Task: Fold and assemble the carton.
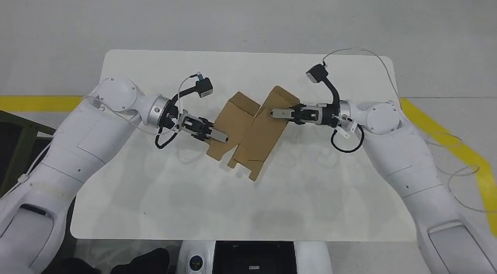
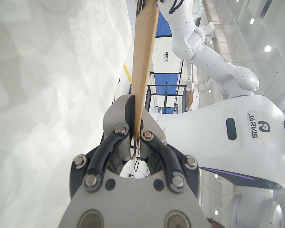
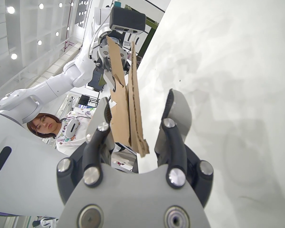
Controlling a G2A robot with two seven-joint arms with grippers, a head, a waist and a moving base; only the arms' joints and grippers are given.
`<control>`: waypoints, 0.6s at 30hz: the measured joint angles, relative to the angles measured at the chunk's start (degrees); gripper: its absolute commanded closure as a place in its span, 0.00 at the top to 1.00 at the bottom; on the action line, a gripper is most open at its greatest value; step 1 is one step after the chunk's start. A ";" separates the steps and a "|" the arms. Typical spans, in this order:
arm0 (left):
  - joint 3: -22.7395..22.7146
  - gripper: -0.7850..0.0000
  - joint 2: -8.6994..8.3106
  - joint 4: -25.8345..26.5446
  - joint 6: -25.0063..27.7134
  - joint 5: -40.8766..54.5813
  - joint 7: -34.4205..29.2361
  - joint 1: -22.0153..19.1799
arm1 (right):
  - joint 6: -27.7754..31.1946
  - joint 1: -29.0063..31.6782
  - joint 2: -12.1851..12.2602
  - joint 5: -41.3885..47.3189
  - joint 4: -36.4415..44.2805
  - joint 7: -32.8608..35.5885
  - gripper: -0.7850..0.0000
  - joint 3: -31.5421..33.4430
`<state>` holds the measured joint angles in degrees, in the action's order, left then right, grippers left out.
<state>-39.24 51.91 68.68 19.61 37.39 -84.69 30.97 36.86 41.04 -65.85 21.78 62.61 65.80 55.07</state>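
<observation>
A flat brown carton [image 1: 252, 130] is held up above the middle of the white table [image 1: 155, 196], its flaps partly unfolded. My left gripper [image 1: 213, 133] is shut on the carton's left edge. In the left wrist view the cardboard sheet [image 2: 143, 55] runs edge-on out of the left gripper [image 2: 136, 110]. My right gripper [image 1: 281, 112] stands open at the carton's upper right flap. In the right wrist view the carton's ragged corner [image 3: 123, 119] lies between the spread fingers of the right gripper [image 3: 139, 100], nearer one finger [image 3: 105, 112]. The left gripper [image 3: 109, 77] shows at the carton's far end.
Bare white table surface lies on all sides of the carton, widest toward the front edge [image 1: 233, 237]. Yellow floor tape [image 1: 435, 123] runs past the table's right side. Both arms reach in from the two front corners.
</observation>
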 measured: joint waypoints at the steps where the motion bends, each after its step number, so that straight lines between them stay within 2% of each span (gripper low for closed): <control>1: 0.09 0.00 -0.02 -0.04 0.03 0.09 0.02 -0.06 | 0.08 -0.11 -0.06 0.24 -0.15 0.18 0.24 -0.10; 5: 0.33 0.00 -0.09 -0.37 0.00 0.57 0.00 -0.27 | 0.36 -0.36 -0.21 1.00 -0.59 0.68 0.00 -0.27; 8: 0.42 0.00 -0.10 -0.87 -0.18 1.26 -0.18 -0.40 | 0.73 -0.42 -0.30 1.44 -0.82 0.56 0.00 -0.27; 10: 0.43 0.43 -0.08 -1.23 -0.23 1.64 -0.23 -0.53 | 1.02 -0.44 -0.35 1.86 -0.84 0.48 0.00 -0.20; 12: 0.35 1.00 -0.06 -1.58 -0.18 2.08 -0.19 -0.67 | 1.29 -0.37 -0.40 2.34 -0.90 0.27 0.00 -0.09; 18: -1.11 1.00 -0.04 -2.38 0.70 4.88 0.68 -0.93 | 1.31 0.09 -0.59 4.57 -0.76 -1.72 0.00 0.53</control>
<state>-40.36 51.87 66.29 20.31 42.27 -84.01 30.03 38.17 41.14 -66.44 26.35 61.85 64.08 55.60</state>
